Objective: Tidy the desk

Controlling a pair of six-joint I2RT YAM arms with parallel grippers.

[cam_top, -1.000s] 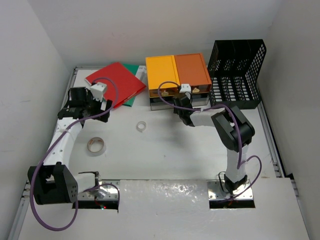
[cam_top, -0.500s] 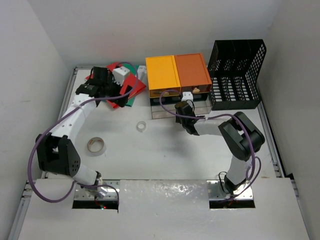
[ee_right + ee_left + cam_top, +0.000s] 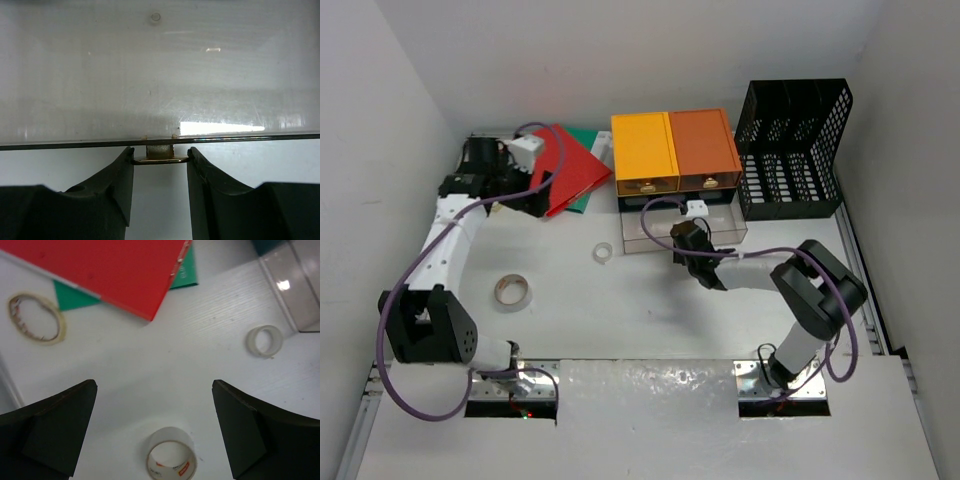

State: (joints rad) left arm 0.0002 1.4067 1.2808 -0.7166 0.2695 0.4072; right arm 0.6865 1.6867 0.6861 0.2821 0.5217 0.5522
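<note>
Nothing legible shows in any view. The tape roll (image 3: 170,460) nearest the left wrist camera has small print and a red mark inside its core, too small to read. Faint white marks on the green folder (image 3: 186,271) are also unreadable.

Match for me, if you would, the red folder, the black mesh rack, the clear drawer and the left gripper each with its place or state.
Things:
1. red folder
2. black mesh rack
3. clear drawer
4. left gripper

Places or states:
A. pulled out in front of the yellow-and-orange box
B. open, holding nothing
C. far right of the desk
D. lying on a green folder, far left

Pairs: 1-D, 2-C, 3-A, 4-B.
</note>
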